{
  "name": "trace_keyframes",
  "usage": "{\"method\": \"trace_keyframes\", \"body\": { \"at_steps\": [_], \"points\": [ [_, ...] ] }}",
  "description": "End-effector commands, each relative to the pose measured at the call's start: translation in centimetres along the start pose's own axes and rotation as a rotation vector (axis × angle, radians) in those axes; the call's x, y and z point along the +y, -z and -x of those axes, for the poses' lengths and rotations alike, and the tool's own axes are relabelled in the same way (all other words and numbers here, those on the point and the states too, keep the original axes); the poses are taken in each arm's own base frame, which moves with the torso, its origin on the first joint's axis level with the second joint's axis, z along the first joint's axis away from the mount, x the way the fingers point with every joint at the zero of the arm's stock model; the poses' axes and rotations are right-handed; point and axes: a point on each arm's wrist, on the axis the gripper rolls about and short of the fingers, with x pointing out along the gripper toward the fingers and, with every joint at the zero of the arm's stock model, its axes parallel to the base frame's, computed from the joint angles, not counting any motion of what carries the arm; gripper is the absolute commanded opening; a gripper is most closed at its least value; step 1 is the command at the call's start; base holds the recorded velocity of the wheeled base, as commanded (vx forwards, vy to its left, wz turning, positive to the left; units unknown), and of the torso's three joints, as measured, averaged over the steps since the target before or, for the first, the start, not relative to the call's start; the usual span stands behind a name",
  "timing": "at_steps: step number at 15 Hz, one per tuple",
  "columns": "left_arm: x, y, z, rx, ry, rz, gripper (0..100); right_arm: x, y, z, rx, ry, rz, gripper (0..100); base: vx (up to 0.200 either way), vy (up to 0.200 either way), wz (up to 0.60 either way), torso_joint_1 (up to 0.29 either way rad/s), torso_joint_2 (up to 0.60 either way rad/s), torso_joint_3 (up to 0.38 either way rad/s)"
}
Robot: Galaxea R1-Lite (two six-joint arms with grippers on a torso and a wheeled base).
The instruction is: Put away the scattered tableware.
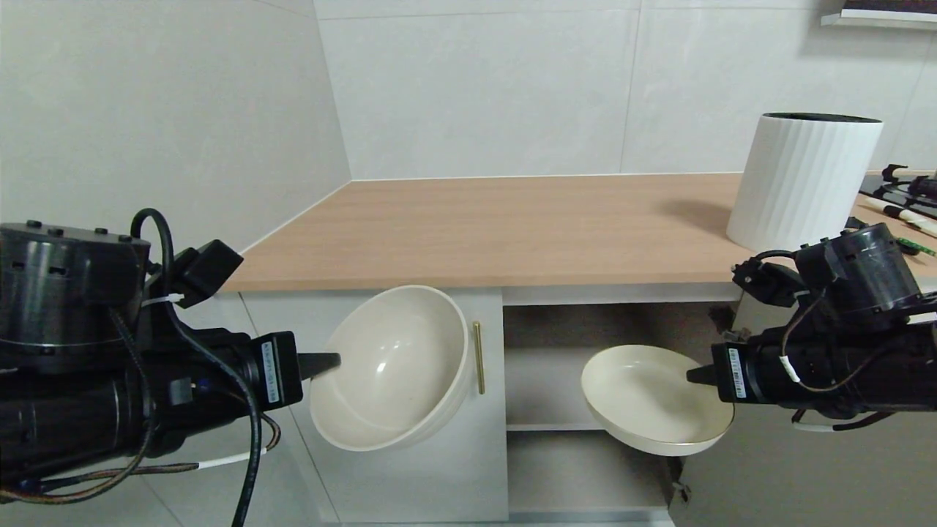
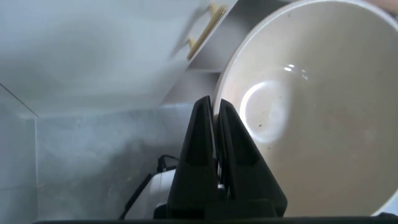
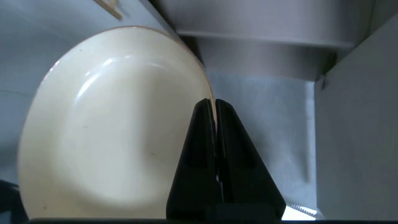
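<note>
A deep bowl (image 1: 399,366) is held clamped at its rim by the left gripper (image 1: 331,362). A shallow dish (image 1: 648,399) is clamped likewise by the right gripper (image 1: 694,375).

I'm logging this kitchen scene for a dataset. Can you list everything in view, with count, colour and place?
deep bowl: 1, cream, held tilted by its rim in front of the closed cabinet door.
shallow dish: 1, cream, held by its rim in front of the open cabinet compartment.
countertop: 1, light wood, along the tiled wall.
ribbed container: 1, white, standing on the countertop at the right.
utensils: several, dark and pale, at the countertop's far right; too small to tell apart.
cabinet door: 1, pale grey, closed, under the countertop.
handle: 1, gold, upright on the cabinet door.
cabinet shelf: 1, grey, inside the open compartment.
left gripper: 1, black, shut on the deep bowl's rim.
right gripper: 1, black, shut on the shallow dish's rim.
</note>
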Motion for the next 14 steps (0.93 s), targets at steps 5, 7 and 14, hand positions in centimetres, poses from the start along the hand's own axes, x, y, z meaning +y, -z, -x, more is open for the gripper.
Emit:
{"method": "trace_keyframes", "body": {
  "at_steps": [5,7,14],
  "points": [
    [0.0,0.0,-0.2,0.006,-0.003,0.001,0,-0.1,0.2,-0.8,0.026,0.010,-0.001,0,0.000,0.000,0.00,-0.150,0.46,0.305],
    [0.0,0.0,-0.2,0.006,-0.003,0.001,0,-0.1,0.2,-1.1,0.032,0.013,-0.001,0,0.000,0.000,0.00,-0.115,0.42,0.295],
    [0.1,0.1,-0.5,0.014,-0.008,0.002,0,-0.2,0.3,-2.1,0.049,0.019,-0.002,0,0.000,0.000,0.00,-0.016,0.06,0.043]
  ]
}}
